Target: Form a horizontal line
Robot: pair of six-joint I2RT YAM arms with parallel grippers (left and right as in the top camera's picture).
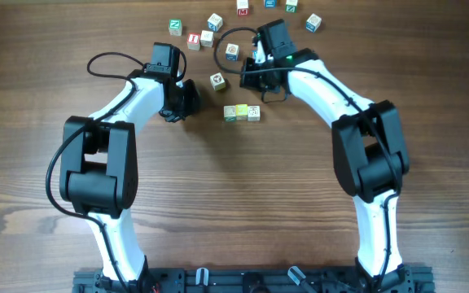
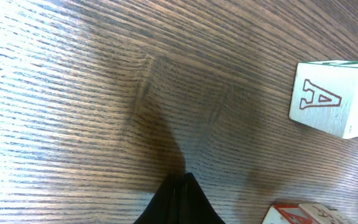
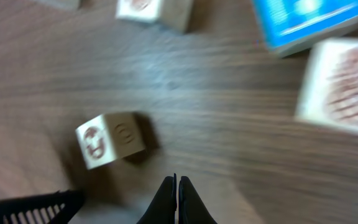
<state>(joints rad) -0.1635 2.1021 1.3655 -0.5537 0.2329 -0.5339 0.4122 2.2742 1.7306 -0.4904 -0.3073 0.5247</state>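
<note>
Three small cubes stand edge to edge as a horizontal line (image 1: 242, 112) at mid-table: a whitish one with a green mark (image 1: 230, 113), a pale yellow one (image 1: 242, 111) and a white one (image 1: 253, 112). My left gripper (image 1: 187, 98) is a short way left of the line, shut and empty; in the left wrist view its fingertips (image 2: 182, 178) meet over bare wood. My right gripper (image 1: 260, 77) hangs just behind the line's right end, also shut with nothing in it (image 3: 178, 180). Neither wrist view clearly shows the line.
Loose cubes lie behind the line: one with a dark mark (image 1: 218, 80), one by the right wrist (image 1: 233, 51), and several along the far edge (image 1: 194, 38). A white cube with a red A (image 2: 331, 99) is right of the left fingertips. A marked cube (image 3: 110, 140) sits left of the right fingertips.
</note>
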